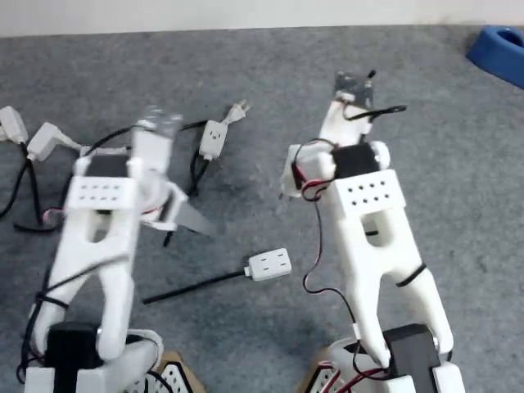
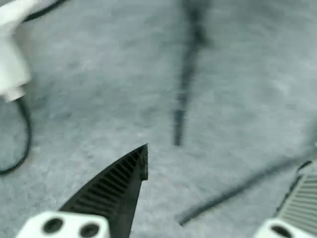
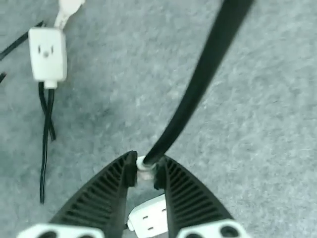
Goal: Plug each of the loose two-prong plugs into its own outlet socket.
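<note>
Showing the right gripper [image 3: 145, 161] raised over the grey carpet [image 1: 458, 164], its two black fingers [image 3: 106, 196] drawn nearly together and pinching the small white end of a black cord [image 3: 203, 79]. A separate socket lies on the carpet below, seen between the finger shanks, and the held cord runs forward past the fingertips. In the high view this gripper [image 1: 354, 86] stands at the far end of its arm with the cord looping just beside it. The left gripper [image 2: 225, 163] has its fingers [image 2: 119, 183] spread wide apart and holds nothing. They hang above bare carpet crossed by blurred dark cords, and a white body [image 2: 12, 64] lies well off to one side, too blurred to name. A second socket [image 1: 213, 139] rests on the carpet between the two arms' far ends, with a white two-prong plug [image 1: 237, 110] just beside its end; whether the two touch cannot be told. The first socket [image 1: 270, 264] lies on its black cord between the arms, nearer their bases. Two more white plugs [image 1: 41, 141] sit at the far left edge, apart from every socket. A blue object [image 1: 499, 49] occupies the far right corner.
</note>
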Tool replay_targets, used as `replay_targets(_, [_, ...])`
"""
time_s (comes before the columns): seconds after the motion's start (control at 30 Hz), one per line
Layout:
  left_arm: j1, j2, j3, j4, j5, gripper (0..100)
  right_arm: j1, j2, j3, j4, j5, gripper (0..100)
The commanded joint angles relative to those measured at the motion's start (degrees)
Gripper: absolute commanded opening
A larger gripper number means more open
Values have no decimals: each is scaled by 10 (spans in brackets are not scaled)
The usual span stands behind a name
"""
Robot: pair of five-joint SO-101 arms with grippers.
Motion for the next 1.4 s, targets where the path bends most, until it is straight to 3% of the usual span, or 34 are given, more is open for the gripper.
replay_targets(0.0, [129, -74, -44, 43, 43, 431, 55, -6, -30, 0, -19, 6])
replay_targets(0.13, [244, -116, -35, 13, 97, 361, 108, -7, -29, 0, -47, 6])
replay_targets(0.23, [277, -113, 2, -65, 114, 303, 104, -7, -26, 2, -47, 6])
replay_targets(0.37, [280, -68, 15, -115, 114, 308, 87, -7, -25, 10, -36, 6])
replay_targets(0.53, [279, -6, -14, -114, 113, 383, 44, -7, -27, 19, -33, 6])
replay_targets(1.03, [303, 4, -50, -118, 92, 383, -8, -139, 51, 62, -18, 6])
replay_targets(1.37, [268, 51, -65, -164, 91, 383, -42, -148, 70, 73, 24, 6])
